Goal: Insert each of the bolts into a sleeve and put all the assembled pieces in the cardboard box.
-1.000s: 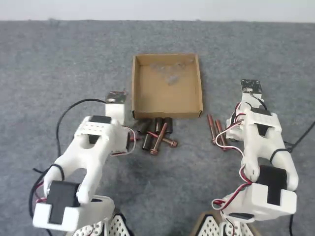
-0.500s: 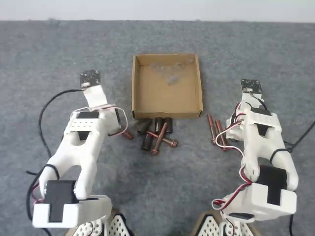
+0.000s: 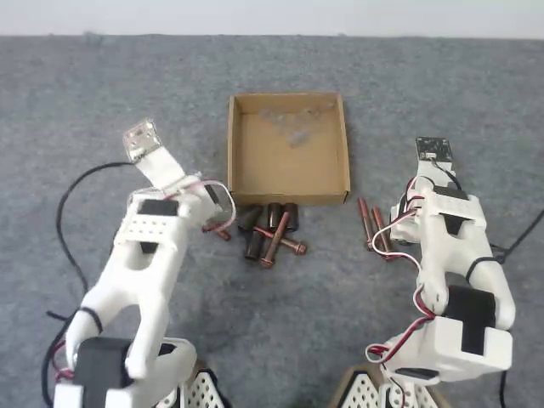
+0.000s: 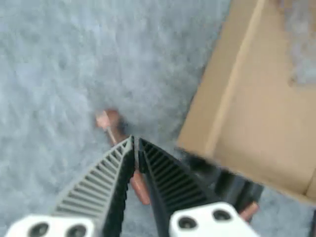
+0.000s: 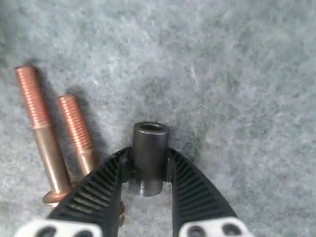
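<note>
My left gripper is shut and empty above a copper bolt. The bolt's flat head sticks out past the finger tips. The rest of it runs back beneath the two jaws. That wrist picture is smeary, but the bolt lies on the grey carpet. From the high view, this bolt is just outside the front left corner of the cardboard box.

My right gripper holds a dark sleeve. The jaws are a little way apart, one on each side of the sleeve, and both press on it. The sleeve's round hole points up toward the wrist. Two bolts lie on the carpet just beside it. They are side by side, with their screw ends pointing away from the gripper and their heads down by one jaw. From the high view, they lie to the right of the box, between its front right corner and my right arm.

A small pile sits on the carpet just in front of the box. I count four dark sleeves in it. Three are in a row near the box wall and one is a bit farther out. Two more copper bolts lie crossed on top of them. The box is open on top and sits between my two arms.
</note>
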`<state>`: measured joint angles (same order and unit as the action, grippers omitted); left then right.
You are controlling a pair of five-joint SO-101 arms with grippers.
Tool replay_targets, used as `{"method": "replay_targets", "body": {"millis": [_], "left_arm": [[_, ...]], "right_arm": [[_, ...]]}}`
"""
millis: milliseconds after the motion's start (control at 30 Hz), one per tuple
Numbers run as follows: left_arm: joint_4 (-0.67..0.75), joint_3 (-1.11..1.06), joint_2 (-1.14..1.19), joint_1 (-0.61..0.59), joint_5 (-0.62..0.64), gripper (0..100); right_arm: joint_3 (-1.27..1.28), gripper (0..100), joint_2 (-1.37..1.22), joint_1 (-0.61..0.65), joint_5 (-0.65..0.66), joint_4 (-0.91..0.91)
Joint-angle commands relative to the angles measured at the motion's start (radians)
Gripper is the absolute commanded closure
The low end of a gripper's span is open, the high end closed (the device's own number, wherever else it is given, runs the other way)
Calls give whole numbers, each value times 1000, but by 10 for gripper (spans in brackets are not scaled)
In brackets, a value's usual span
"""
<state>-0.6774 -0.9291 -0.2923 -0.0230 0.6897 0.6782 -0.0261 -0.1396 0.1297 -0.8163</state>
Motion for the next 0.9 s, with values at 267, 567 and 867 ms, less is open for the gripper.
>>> {"method": "replay_targets", "body": {"millis": [267,567,867], "left_arm": [[-25,31,66,-51,104,865],[-31,142,241,-58,106,863],[-117,325,402,-107,169,863]], "right_arm": [[-41,992,2,-4,-2,13],[-41,992,2,-4,-2,13],[-41,992,2,-4,-2,12]]}}
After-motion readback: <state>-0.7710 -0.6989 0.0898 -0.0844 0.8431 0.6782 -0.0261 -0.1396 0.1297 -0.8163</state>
